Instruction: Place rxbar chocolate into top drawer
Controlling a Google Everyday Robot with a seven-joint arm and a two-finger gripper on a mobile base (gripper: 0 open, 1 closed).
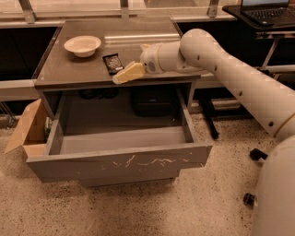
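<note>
The rxbar chocolate [113, 63], a small black bar, lies flat on the grey table top [64, 69], right of the white bowl [82, 45]. My gripper [127, 73] hangs over the table's front edge, just right of the bar and slightly nearer than it, pointing left toward it. It holds nothing that I can see. The top drawer [120, 163] is pulled fully out below the table top, its scratched grey front facing me and its inside holding dark things at the back.
A brown cardboard box [26, 130] stands on the floor against the drawer's left side. A dark object [152, 100] sits inside the drawer, at its back right. A laptop on a stand [265, 13] is at the back right, with chair castors [254, 154] on the floor.
</note>
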